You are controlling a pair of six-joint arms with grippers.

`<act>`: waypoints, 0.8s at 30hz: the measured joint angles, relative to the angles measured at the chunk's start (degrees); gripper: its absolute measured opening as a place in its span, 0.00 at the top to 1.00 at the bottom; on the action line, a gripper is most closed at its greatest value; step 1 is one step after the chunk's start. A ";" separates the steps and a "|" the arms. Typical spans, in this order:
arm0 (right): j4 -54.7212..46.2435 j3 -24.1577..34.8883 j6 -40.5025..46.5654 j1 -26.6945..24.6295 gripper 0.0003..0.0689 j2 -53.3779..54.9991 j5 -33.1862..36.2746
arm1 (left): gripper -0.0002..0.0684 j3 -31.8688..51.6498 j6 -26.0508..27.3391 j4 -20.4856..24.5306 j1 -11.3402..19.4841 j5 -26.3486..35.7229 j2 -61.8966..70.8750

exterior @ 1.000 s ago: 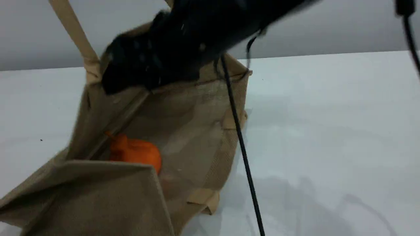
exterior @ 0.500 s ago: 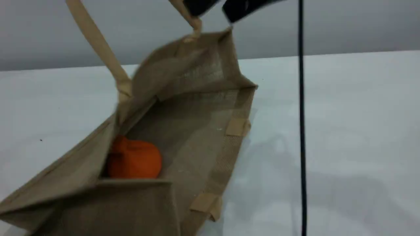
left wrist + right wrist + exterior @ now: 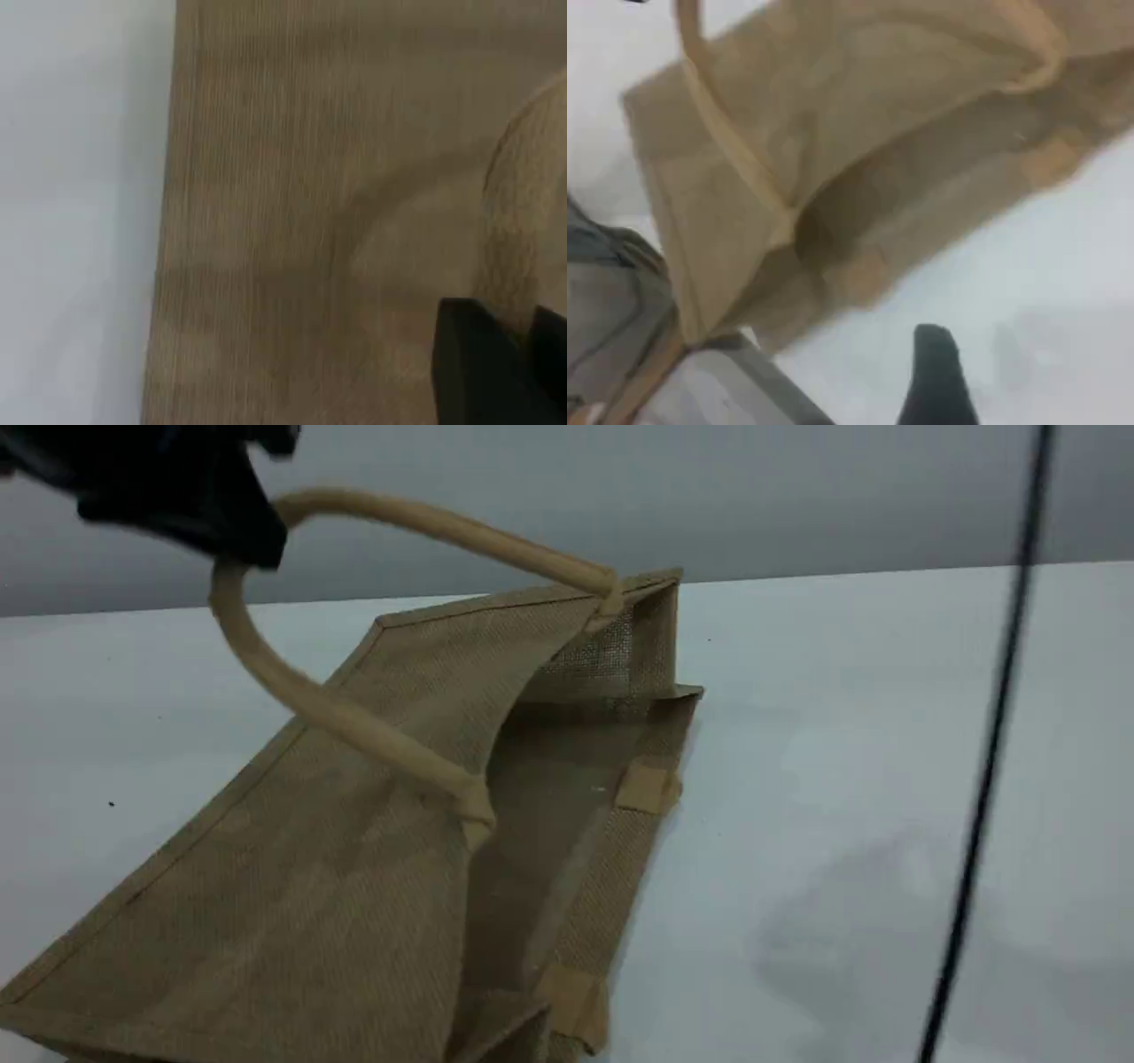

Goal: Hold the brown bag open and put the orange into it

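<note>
We see the brown bag lying on its side on the white table, mouth turned toward the table's right. The upper panel slopes down over the interior, so the mouth is only a narrow wedge between that panel and the lower one. We cannot see the orange in any view; the upper panel covers the inside where it would lie.

The left gripper sits at the scene view's top left, clamped shut on the upper handle, which arches up from the panel to the gripper. In the left wrist view the dark fingertip lies against the padded loop, with the woven panel directly below it.

The right gripper shows only as one dark fingertip in its own wrist view, above bare table just beside the bag's mouth and touching nothing. We cannot tell how its jaws stand from that single finger.

A black cable hangs down across the scene view's right side, well apart from the bag.

The table right of the bag is bare up to its far edge. A grey wall stands behind that edge
</note>
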 joint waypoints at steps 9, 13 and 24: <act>-13.50 0.00 10.21 0.00 0.38 -13.80 5.62 | 0.70 0.74 0.34 0.17 0.00 -0.59 0.00; -17.49 0.06 13.75 0.00 0.38 -20.67 8.86 | 0.43 0.74 0.34 -0.62 0.00 -1.30 0.00; -22.14 12.08 16.63 0.00 0.38 -41.74 10.83 | 0.16 0.74 2.88 -3.27 0.00 1.79 -1.23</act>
